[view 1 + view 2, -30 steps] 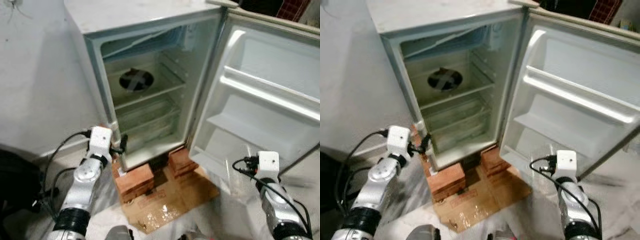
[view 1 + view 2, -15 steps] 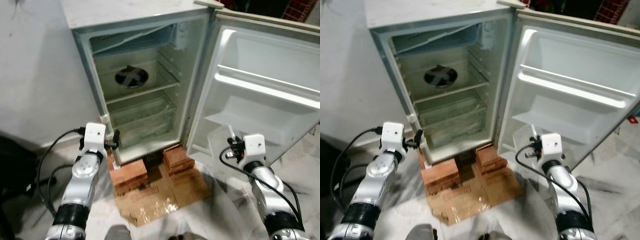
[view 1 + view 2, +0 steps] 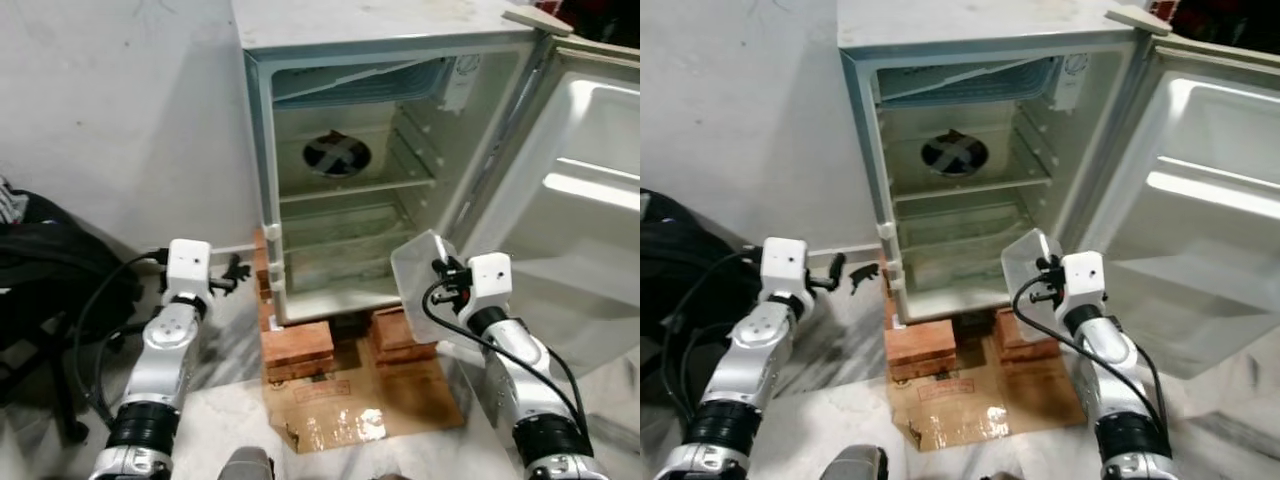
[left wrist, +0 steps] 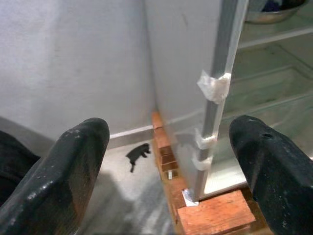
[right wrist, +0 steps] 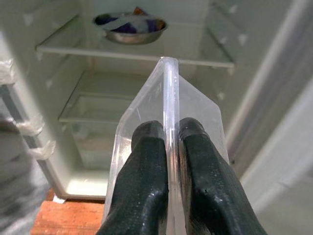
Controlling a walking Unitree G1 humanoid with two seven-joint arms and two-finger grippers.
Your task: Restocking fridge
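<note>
The small fridge (image 3: 400, 150) stands against a pale wall with its door (image 3: 590, 230) swung wide to the robot's right, its base raised on red bricks (image 3: 298, 345) that sit on a sheet of brown cardboard (image 3: 350, 415). On the upper shelf (image 3: 355, 188) inside rests a metal bowl (image 5: 130, 28) holding something wrapped — what exactly cannot be told. The right tool (image 5: 168, 147) is clenched on the rim of a clear plastic container (image 3: 422, 283), one black finger on each side of the thin wall, and holds it up in front of the open cabinet, level with the lower compartment and just beside the door's hinge edge. The left tool (image 4: 166, 166) is released, its two fingers (image 4: 73, 166) spread wide apart; it hangs off the fridge's left front corner, near strips of tape (image 4: 212, 85) on the door frame, grasping nothing. A small dark scrap (image 4: 137, 155) lies on the floor by the wall, and a black bag (image 3: 50, 270) sits farther to the left.
</note>
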